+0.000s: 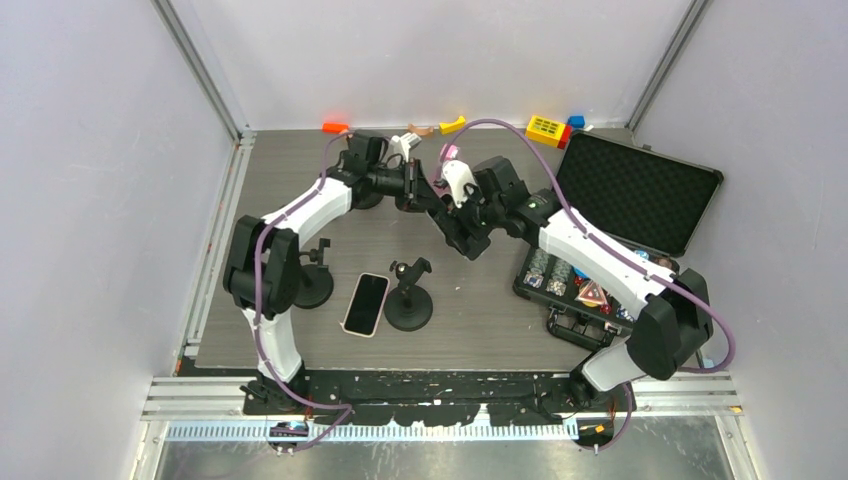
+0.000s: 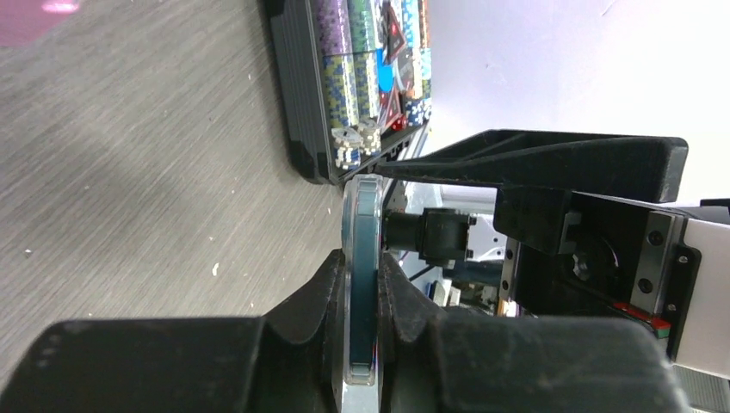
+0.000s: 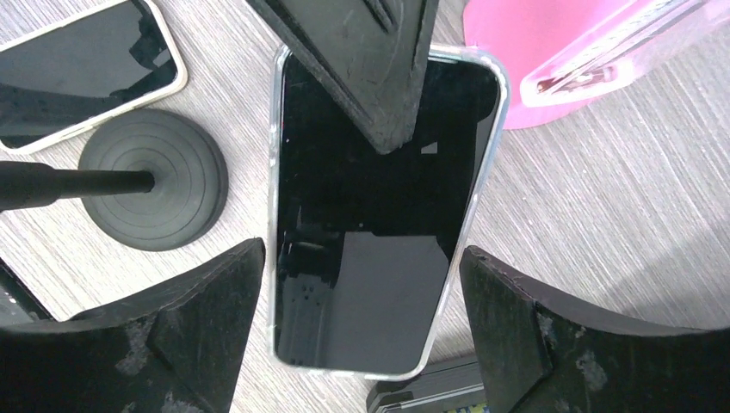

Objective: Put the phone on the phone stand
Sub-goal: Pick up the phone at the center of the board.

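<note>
A phone (image 2: 360, 284) in a clear case is pinched edge-on between the fingers of my left gripper (image 2: 361, 262), which is shut on it above the table. In the right wrist view the same phone (image 3: 379, 215) hangs screen-up between the fingers of my right gripper (image 3: 361, 258). Those fingers stand wide on either side with gaps to its edges, and a left finger (image 3: 370, 60) covers its top. A black phone stand (image 1: 409, 300) with a round base (image 3: 153, 189) sits mid-table. Beside it lies a second phone (image 1: 366, 304) in a cream case.
An open black case (image 1: 635, 190) holding poker chips (image 1: 560, 275) takes up the right side. Another stand (image 1: 315, 285) sits by the left arm. A pink object (image 3: 559, 60) lies just beyond the held phone. Small toys (image 1: 548, 130) line the back edge.
</note>
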You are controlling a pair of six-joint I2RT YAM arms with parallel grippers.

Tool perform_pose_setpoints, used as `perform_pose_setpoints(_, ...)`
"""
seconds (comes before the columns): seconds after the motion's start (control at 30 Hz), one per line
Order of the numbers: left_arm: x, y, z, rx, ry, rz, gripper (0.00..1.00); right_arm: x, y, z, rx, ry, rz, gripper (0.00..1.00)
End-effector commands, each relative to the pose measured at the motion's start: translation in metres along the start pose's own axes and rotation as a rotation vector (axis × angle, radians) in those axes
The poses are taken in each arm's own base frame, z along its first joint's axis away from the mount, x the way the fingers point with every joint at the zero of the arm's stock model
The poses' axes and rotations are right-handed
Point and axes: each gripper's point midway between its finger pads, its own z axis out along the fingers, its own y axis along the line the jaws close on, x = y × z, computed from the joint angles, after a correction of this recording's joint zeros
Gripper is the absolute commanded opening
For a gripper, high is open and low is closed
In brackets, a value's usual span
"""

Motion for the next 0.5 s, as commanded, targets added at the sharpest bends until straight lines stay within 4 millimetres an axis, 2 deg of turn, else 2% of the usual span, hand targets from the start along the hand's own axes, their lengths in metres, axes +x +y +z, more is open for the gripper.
perform_pose_setpoints(0.0, -0.033, -0.043, -0.025, 0.071, -0.146, 0.130, 0.00, -0.051, 0.002, -0.039, 0.006, -0.169, 0.032, 0.90)
perform_pose_setpoints(0.17, -0.039, -0.052, -0.033, 0.105, -0.181, 0.174, 0.00, -0.060, 0.008, -0.052, -0.017, -0.201, 0.067, 0.92)
perform_pose_setpoints(0.47, -0.029, -0.076, -0.044, 0.177, -0.195, 0.241, 0.00, -0.059, -0.001, -0.058, 0.030, -0.219, 0.072, 0.93)
